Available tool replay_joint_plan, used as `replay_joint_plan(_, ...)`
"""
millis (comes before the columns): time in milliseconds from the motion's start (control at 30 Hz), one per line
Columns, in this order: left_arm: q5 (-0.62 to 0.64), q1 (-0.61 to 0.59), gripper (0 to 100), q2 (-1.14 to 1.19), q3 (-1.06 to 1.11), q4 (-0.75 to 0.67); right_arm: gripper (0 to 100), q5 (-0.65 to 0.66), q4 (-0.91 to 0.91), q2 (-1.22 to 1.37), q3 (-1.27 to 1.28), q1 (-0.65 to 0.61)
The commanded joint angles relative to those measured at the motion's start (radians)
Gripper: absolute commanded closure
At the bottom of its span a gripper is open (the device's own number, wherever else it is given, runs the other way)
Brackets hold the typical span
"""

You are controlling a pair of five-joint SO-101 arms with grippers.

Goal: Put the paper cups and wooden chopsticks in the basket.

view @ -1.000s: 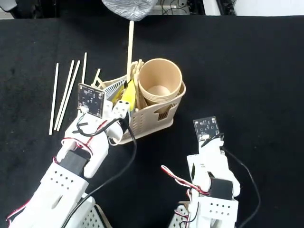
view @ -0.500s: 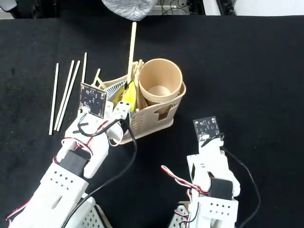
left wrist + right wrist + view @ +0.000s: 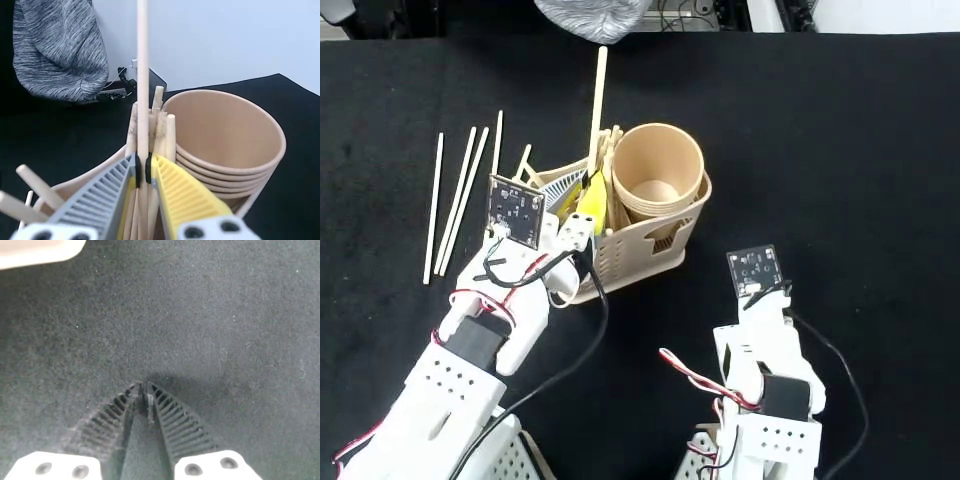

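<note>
The left arm covers the near corner of the basket [image 3: 650, 245], so we cannot see all of it. The left gripper [image 3: 143, 169] is shut tight on one wooden chopstick [image 3: 142, 75]. The stick stands straight up. Its low end is down in the basket and hidden among the other sticks [image 3: 161, 117]. We cannot count those, as they are packed close together and cut off.

The paper cups [image 3: 657, 170] sit one inside the other in the basket, right beside the sticks. From the left wrist we see about four rims, but the basket wall hides the lower part, so the count is not sure.

Four loose chopsticks [image 3: 455, 200] lie on the black bench [image 3: 840, 150], left of the basket. One more short bit [image 3: 523, 160] peeks out by the arm, and most of it is hidden.

The right gripper [image 3: 144, 389] is closed with nothing in it, close over the bare bench, well apart from the basket.

A gray cloth [image 3: 590, 18] is cut off at the far edge.
</note>
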Motion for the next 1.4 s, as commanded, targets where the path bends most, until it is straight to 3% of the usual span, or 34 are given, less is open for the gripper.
replay_joint_plan(0,-0.012,0.021,97,0.008,-0.025,0.014,98.5,0.006,0.005,-0.07,-0.004,-0.011)
replay_joint_plan(833,-0.012,0.015,97,0.008,-0.025,0.015,98.5,0.006,0.005,-0.07,-0.004,-0.011)
replay_joint_plan(1067,-0.012,0.01,90,0.006,-0.021,0.018,98.5,0.006,0.005,-0.07,-0.004,-0.011)
replay_joint_plan(1167,-0.009,-0.022,89,0.005,-0.059,0.074,98.5,0.006,0.005,-0.07,-0.004,-0.011)
replay_joint_plan(1367,-0.012,-0.102,89,0.005,-0.262,0.331,98.5,0.006,0.005,-0.07,-0.004,-0.011)
